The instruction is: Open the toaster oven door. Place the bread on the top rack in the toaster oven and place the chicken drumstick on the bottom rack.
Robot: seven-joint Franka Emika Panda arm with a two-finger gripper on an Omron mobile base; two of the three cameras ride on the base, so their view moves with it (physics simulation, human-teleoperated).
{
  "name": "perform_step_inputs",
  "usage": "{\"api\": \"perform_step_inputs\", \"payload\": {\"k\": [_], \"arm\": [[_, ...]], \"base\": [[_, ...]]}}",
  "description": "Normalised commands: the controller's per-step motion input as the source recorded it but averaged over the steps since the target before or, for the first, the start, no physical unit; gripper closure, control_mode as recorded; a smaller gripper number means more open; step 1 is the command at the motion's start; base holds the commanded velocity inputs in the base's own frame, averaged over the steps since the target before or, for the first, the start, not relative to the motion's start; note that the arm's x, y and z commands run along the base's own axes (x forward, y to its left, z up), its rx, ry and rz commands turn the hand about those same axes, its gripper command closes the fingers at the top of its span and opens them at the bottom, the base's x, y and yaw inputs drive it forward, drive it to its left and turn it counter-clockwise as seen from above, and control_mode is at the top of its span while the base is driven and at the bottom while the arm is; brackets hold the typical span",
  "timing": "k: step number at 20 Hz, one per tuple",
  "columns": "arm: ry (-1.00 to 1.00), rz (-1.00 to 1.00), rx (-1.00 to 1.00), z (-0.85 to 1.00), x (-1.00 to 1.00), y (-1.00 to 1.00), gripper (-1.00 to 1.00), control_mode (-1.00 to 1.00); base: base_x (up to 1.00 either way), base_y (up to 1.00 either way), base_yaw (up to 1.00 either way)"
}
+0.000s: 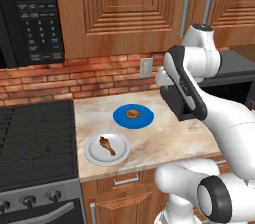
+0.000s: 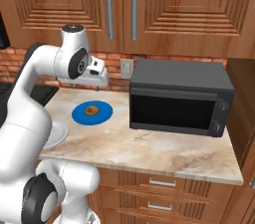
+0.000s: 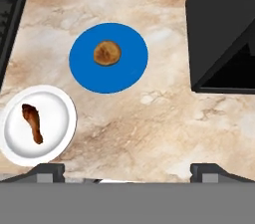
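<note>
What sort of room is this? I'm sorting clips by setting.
A rendered home kitchen, it seems: a marble-look counter under wooden cabinets, with a stove and a toaster oven.

Matt dark toaster oven (image 2: 182, 99) on polished marble-look counter (image 3: 149, 128) beneath grooved wooden cabinets (image 2: 164, 4).

Two base cameras look forward and down from behind the white arm, left and right, sharing the marbled beige stone bench (image 1: 164, 138) and round blue plate (image 2: 102, 116). The hand camera looks down on both from closer.
</note>
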Motion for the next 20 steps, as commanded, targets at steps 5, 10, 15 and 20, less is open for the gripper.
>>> {"api": "perform_step_inputs", "payload": {"k": [5,10,15,20], "arm": [[-0.11,-0.08,0.15,-0.02,-0.34,-0.30,-1.00,-1.00],[-0.06,-0.11,0.12,-0.04,-0.28,-0.26,-1.00,-1.00],[0.00,-0.14,0.01,-0.05,-0.12,-0.17,-1.00,-1.00],[0.03,-0.17,0.00,-0.05,-0.05,-0.18,-1.00,-1.00]], "base": [[0.00,0.00,0.00],[0.00,0.00,0.00],[0.00,0.00,0.00],[0.00,0.00,0.00]]}}
